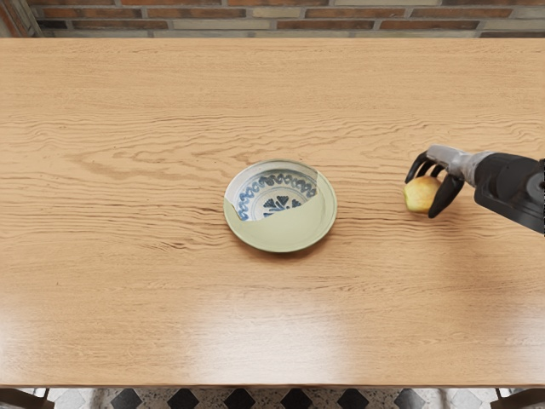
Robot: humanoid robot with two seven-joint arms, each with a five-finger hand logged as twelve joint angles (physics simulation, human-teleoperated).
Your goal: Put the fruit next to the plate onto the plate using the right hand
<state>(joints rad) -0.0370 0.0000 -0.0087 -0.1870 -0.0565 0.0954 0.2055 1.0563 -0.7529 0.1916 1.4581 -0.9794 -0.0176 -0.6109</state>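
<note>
Head view, entry 1: your right hand [438, 175], fingers clamped round yellow fruit [417, 195], well to right of plate [289, 236]. Entry 2: plate, blue pattern inside, approx ctr of table [128, 281].

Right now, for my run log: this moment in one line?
right robot hand: closed on fruit | fruit: right of plate, apart | plate: empty | task: not done

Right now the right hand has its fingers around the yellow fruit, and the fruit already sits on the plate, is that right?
Not quite. The right hand does have its fingers around the yellow fruit, but the fruit is on the table, right of the plate and apart from it; the head view shows this.
</note>
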